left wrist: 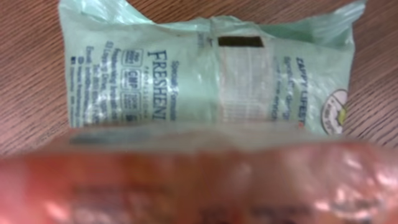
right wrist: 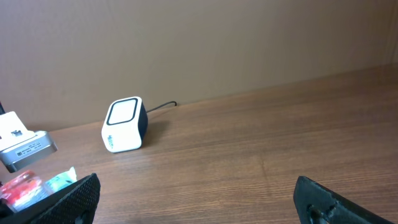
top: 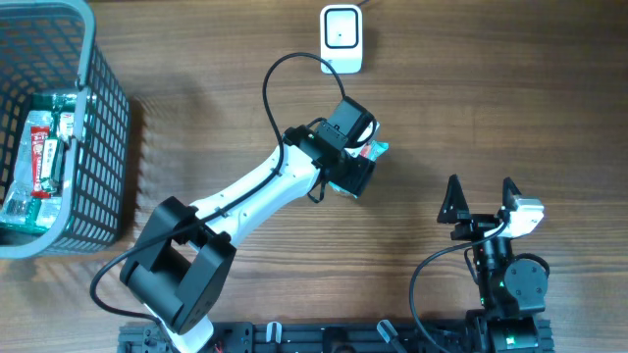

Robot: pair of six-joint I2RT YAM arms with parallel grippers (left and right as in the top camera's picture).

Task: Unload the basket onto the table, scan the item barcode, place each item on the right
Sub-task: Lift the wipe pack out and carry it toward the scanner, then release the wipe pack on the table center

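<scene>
Nearest the left wrist lens we see a blurred reddish wrapper [left wrist: 199,186] filling the lower edge. Beyond it a pale green packet [left wrist: 211,68] lies flat on the wooden table [left wrist: 25,74], printed side up. From overhead, the left gripper [top: 355,169] hangs over this packet, near the white scanner [top: 341,37]; we cannot tell how its jaws stand. The right gripper [top: 481,196] stands wide open and empty, well apart. A basket [top: 98,147] sits at far left.
</scene>
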